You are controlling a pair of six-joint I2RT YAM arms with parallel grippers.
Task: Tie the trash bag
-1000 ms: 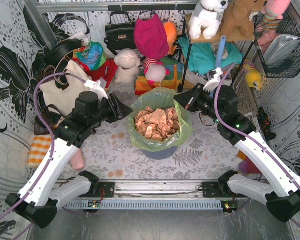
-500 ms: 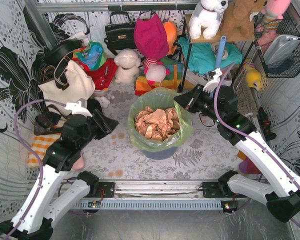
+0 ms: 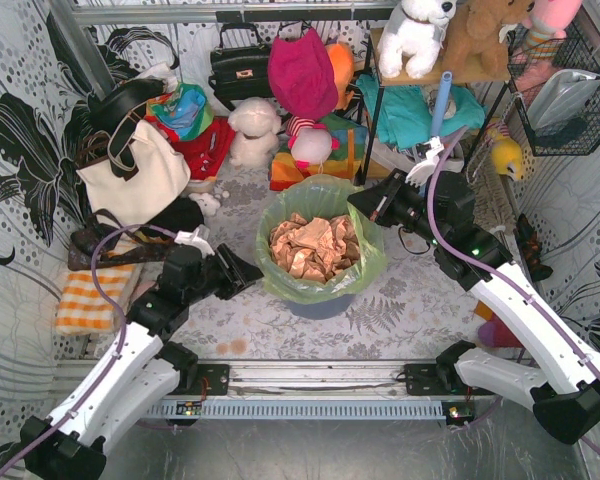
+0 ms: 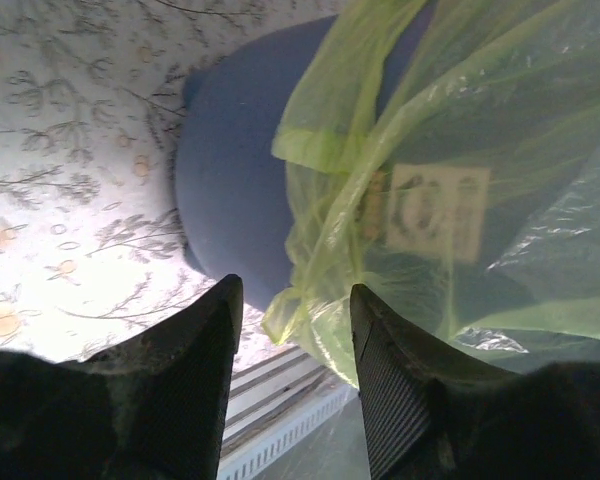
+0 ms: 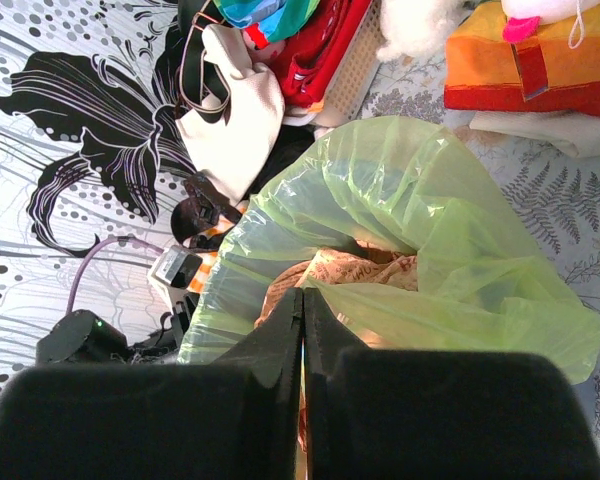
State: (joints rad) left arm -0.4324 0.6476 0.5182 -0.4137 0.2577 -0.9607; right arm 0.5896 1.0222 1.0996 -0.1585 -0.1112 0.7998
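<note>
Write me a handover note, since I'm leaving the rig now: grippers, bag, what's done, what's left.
The left gripper is open, low by the bin, at the overhang of the bag, holding nothing.
The right gripper is shut at the rim; whether it pinches plastic is unclear.
The bag sits in the bin, mouth open, paper inside.
Done: nothing tied. Left: gather the rim, knot it.

Bare table nearside, clutter behind trash bag
</note>
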